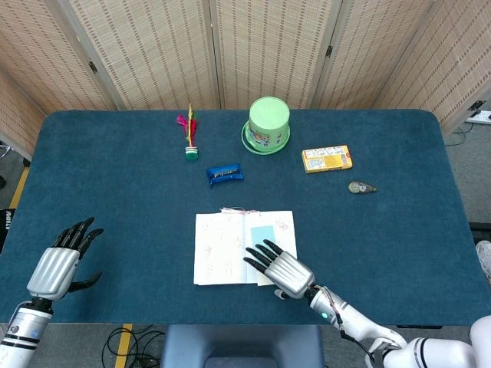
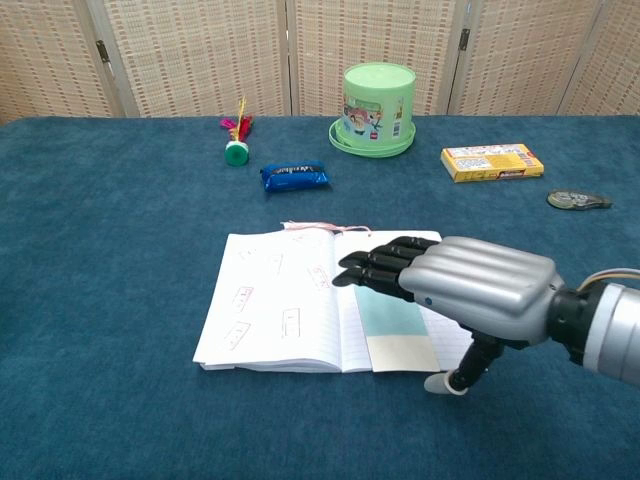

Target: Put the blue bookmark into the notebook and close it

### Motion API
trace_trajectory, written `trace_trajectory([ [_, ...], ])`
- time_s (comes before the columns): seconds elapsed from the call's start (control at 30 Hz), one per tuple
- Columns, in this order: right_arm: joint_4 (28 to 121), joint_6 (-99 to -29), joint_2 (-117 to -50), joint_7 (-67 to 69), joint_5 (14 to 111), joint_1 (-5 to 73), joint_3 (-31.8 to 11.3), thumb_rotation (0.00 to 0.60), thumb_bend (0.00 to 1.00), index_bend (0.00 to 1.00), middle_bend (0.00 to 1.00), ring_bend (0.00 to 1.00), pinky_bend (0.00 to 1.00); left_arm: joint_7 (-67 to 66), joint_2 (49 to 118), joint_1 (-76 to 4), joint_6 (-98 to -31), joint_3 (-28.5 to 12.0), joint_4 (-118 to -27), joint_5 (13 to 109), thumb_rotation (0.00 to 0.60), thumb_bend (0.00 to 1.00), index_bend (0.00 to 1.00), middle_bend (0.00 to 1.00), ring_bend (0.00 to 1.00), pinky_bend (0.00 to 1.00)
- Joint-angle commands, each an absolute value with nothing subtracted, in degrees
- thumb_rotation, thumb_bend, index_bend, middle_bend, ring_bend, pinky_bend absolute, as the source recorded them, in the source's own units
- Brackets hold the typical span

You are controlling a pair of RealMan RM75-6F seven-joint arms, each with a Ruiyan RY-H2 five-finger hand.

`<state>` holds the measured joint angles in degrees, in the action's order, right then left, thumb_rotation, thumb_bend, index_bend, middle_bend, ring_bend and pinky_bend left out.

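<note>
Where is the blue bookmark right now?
In both views, the blue bookmark lies on the open notebook's right page, partly under the right hand.

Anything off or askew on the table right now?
Nothing stands out. The notebook lies open and flat, the bookmark on its right page, the right hand above it. The tub, yellow box and blue packet sit intact; no spills.

Open notebook [image 2: 285,305], blue bookmark [image 2: 392,316] seemingly on right page
</note>
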<state>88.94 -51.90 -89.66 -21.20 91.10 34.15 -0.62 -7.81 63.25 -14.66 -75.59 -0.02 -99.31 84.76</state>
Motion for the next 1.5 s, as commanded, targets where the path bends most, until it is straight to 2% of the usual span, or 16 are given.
trace_trajectory([
  [0.03,87.7,-51.2,-91.0,-22.3,90.2,35.1,-1.5,0.600,0.08,0.00,0.00,0.00,0.00,-7.7,63.2,-14.6,-75.5,-0.1,-99.2,84.6,0.600,0.28,0.16,0.00,0.00,0.15],
  [0.53,84.7,-47.3,-95.6,-26.2,84.9,39.6,-4.2,0.600,0.08,0.00,0.00,0.00,0.00,-6.8,63.3,-14.4,-74.8,-0.3,-98.1,84.1,0.600,0.28,0.16,0.00,0.00,0.15],
  [0.87,87.7,-49.8,-93.0,-24.4,85.9,39.8,-3.3,0.600,0.09,0.00,0.00,0.00,0.00,-6.2,63.2,-14.1,-74.9,-0.2,-97.7,84.3,0.600,0.28,0.15,0.00,0.00,0.15],
  [0.93,88.9,-50.0,-91.3,-24.9,85.2,39.5,-3.2,0.600,0.15,0.00,0.00,0.00,0.00,-6.1,63.1,-14.0,-75.0,-0.3,-97.7,84.3,0.600,0.28,0.15,0.00,0.00,0.15],
  [1.0,89.9,-50.5,-89.8,-25.5,84.9,39.3,-3.0,0.600,0.33,0.00,0.06,0.00,0.00,-6.0,63.1,-13.9,-75.1,-0.4,-97.8,84.3,0.600,0.28,0.15,0.00,0.00,0.15],
  [1.1,90.6,-50.6,-88.0,-25.9,84.1,38.9,-2.6,0.600,0.51,0.00,0.14,0.00,0.00,-6.1,63.0,-13.9,-75.1,-0.3,-97.9,84.4,0.600,0.28,0.15,0.00,0.00,0.15],
  [1.17,90.8,-50.4,-87.1,-25.9,83.5,38.7,-2.2,0.600,0.57,0.00,0.17,0.00,0.00,-6.3,63.0,-13.9,-75.0,-0.3,-98.0,84.5,0.600,0.28,0.15,0.00,0.00,0.15],
  [1.3,90.2,-50.1,-86.3,-25.3,82.3,38.5,-1.7,0.600,0.63,0.00,0.20,0.00,0.00,-6.5,63.0,-13.8,-75.0,-0.2,-98.2,84.6,0.600,0.28,0.15,0.00,0.00,0.15],
  [1.5,88.4,-49.1,-87.6,-24.1,81.7,39.0,-1.3,0.600,0.64,0.00,0.21,0.00,0.00,-6.9,62.9,-13.6,-75.0,-0.1,-98.6,84.6,0.600,0.28,0.15,0.00,0.00,0.15],
])
